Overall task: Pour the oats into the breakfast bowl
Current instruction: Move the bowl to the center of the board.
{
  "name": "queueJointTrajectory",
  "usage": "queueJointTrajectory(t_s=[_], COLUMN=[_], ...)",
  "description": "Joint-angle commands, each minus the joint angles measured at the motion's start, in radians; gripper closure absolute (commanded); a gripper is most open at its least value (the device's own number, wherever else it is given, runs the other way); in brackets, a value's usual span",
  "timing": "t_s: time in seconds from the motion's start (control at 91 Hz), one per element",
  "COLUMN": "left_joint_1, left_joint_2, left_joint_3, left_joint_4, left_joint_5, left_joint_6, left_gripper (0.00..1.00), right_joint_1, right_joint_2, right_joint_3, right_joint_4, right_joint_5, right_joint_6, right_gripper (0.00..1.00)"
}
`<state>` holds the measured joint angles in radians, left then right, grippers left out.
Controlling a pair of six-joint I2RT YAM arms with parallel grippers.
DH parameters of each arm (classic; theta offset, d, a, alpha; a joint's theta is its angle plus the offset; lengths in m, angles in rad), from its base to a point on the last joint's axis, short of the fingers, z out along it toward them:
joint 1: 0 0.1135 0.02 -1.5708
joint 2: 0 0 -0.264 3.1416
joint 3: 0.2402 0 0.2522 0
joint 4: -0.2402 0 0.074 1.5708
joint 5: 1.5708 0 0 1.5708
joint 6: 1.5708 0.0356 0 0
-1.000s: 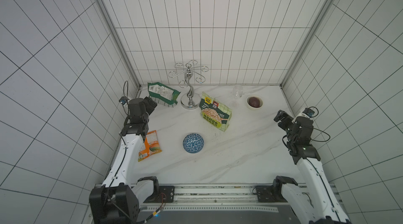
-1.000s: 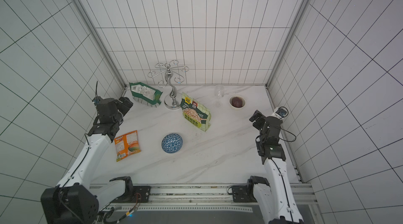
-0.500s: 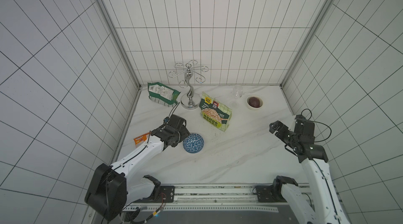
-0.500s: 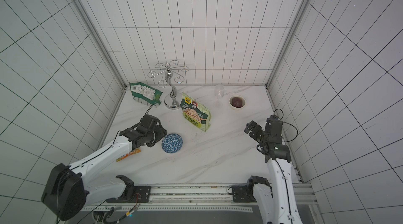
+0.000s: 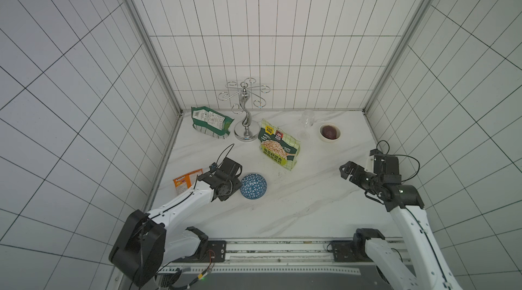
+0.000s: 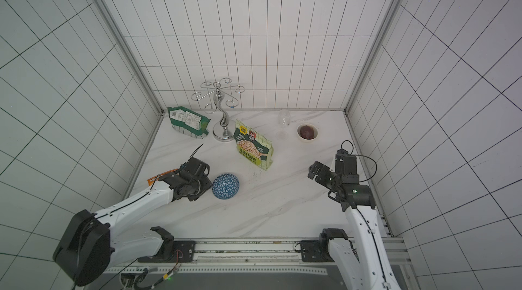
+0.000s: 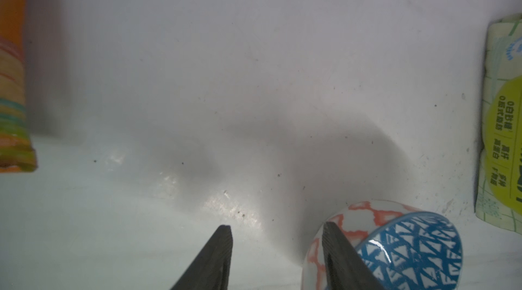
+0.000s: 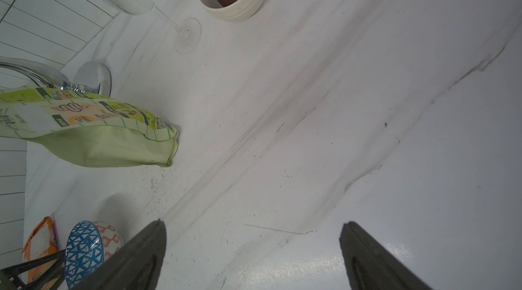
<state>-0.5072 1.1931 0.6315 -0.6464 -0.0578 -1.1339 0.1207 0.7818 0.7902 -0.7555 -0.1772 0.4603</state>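
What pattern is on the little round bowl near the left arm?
Blue-and-white triangles cover the bowl; they show best in a top view.

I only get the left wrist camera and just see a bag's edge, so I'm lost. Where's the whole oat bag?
Observer: The oat pouch sits farther back than the breakfast bowl, beside a silver stand.
Operator: Is my other arm holding anything?
Observer: No. The right gripper is open and empty, raised off to the right.
Operator: Any bag I could mix up?
Observer: Yes, a darker green bag with a white label lies in the back left corner.
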Motion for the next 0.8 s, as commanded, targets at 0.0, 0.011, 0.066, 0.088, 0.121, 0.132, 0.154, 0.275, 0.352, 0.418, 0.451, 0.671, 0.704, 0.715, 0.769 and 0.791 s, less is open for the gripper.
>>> queueJointTrajectory(t_s=[0.0,0.011,0.066,0.088,0.121,0.132,0.154,0.275,0.352,0.418,0.451,0.671,0.704,0.715,0.769,0.791], left_joint_1=[-0.016,-0.016,-0.016,-0.016,-0.016,-0.016,-0.016,-0.019,-0.027,-0.037,-0.046,-0.116,-0.125,-0.129,-0.144,-0.148], left_joint_2=[-0.044,-0.049,-0.071,-0.081,-0.097,-0.104,-0.115,-0.175,-0.196,-0.196,-0.188,-0.102,-0.09,-0.086,-0.069,-0.061], left_joint_3=[-0.005,-0.005,0.0,0.001,0.005,0.006,0.008,-0.005,-0.032,-0.058,-0.067,-0.064,-0.061,-0.06,-0.048,-0.04], left_joint_4=[0.043,0.039,0.017,0.011,-0.004,-0.007,-0.014,-0.017,0.012,0.054,0.073,0.113,0.122,0.124,0.138,0.141], left_joint_5=[0.029,0.027,0.012,0.004,-0.002,-0.004,-0.005,0.021,0.054,0.089,0.103,0.12,0.123,0.125,0.128,0.128], left_joint_6=[-0.011,-0.012,-0.015,-0.015,-0.013,-0.013,-0.012,-0.021,-0.025,-0.029,-0.03,-0.037,-0.04,-0.041,-0.045,-0.046], left_gripper=[0.46,0.46,0.47,0.46,0.46,0.46,0.46,0.46,0.53,0.56,0.56,0.62,0.64,0.64,0.67,0.68], right_joint_1=[0.072,0.079,0.113,0.125,0.139,0.143,0.152,0.194,0.22,0.242,0.251,0.308,0.316,0.319,0.334,0.339], right_joint_2=[0.021,0.022,0.038,0.042,0.052,0.055,0.06,0.083,0.091,0.1,0.105,0.135,0.139,0.14,0.149,0.153], right_joint_3=[0.039,0.041,0.047,0.049,0.054,0.055,0.056,0.073,0.085,0.095,0.102,0.14,0.145,0.147,0.156,0.16], right_joint_4=[-0.02,-0.02,-0.018,-0.019,-0.019,-0.019,-0.019,-0.021,-0.023,-0.026,-0.03,-0.047,-0.048,-0.048,-0.054,-0.055], right_joint_5=[0.06,0.065,0.087,0.094,0.102,0.103,0.105,0.116,0.133,0.147,0.154,0.181,0.185,0.186,0.195,0.2], right_joint_6=[-0.008,-0.008,-0.007,-0.006,-0.004,-0.004,-0.004,-0.001,0.0,-0.002,-0.004,-0.016,-0.018,-0.018,-0.02,-0.022], right_gripper=[0.01,0.01,0.01,0.01,0.01,0.01,0.01,0.01,0.01,0.01,0.01,0.01,0.01,0.01,0.01,0.01])
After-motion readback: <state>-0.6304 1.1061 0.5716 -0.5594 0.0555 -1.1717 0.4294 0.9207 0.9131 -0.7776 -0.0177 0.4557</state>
